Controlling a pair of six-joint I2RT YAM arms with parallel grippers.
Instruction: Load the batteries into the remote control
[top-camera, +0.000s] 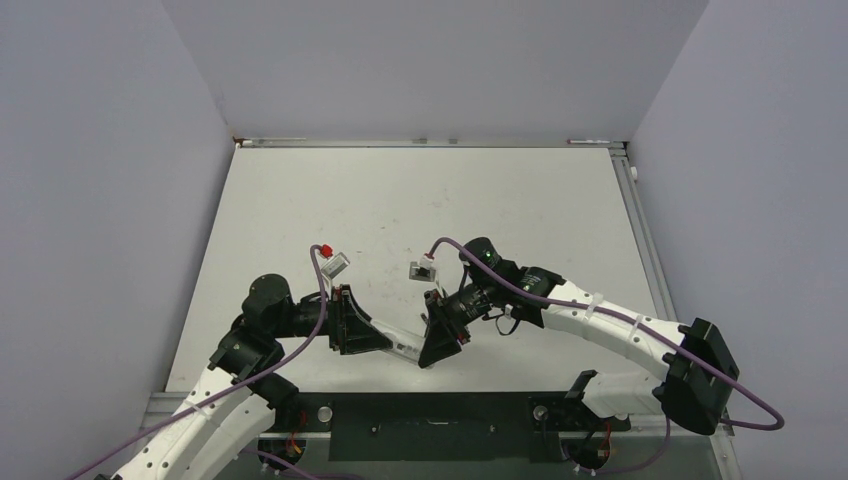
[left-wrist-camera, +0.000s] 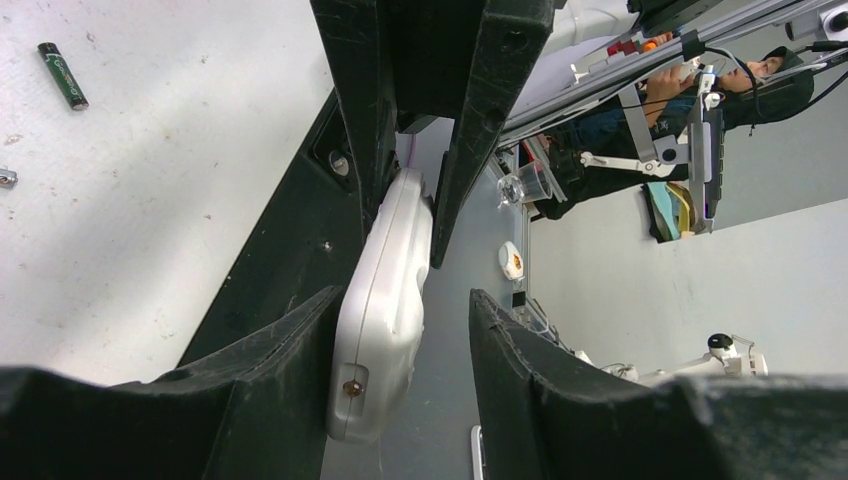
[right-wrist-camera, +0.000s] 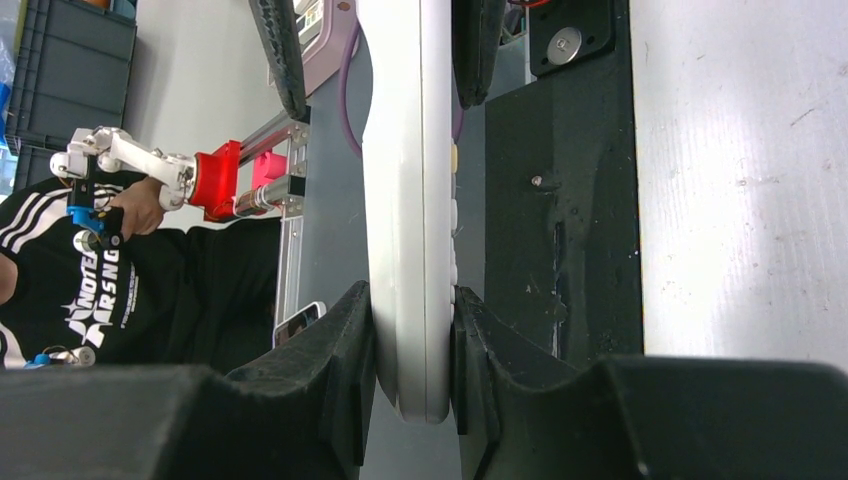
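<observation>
The white remote control (top-camera: 405, 347) hangs above the table's near edge between both grippers. My right gripper (top-camera: 432, 348) is shut on one end of it; in the right wrist view both pads press the remote (right-wrist-camera: 410, 200) at the gripper (right-wrist-camera: 412, 330). My left gripper (top-camera: 385, 338) is open around the other end. In the left wrist view the remote (left-wrist-camera: 385, 290) lies against the left finger (left-wrist-camera: 290, 350), with a gap to the right finger (left-wrist-camera: 520, 370) of that gripper (left-wrist-camera: 405, 310). One dark battery (left-wrist-camera: 62, 75) lies on the table. A second battery is not in view.
A small metal piece (left-wrist-camera: 7, 178) lies on the white table (top-camera: 420, 200) near the battery. The black base plate (top-camera: 430, 420) runs along the near edge under the remote. Grey walls close in the left, right and back sides.
</observation>
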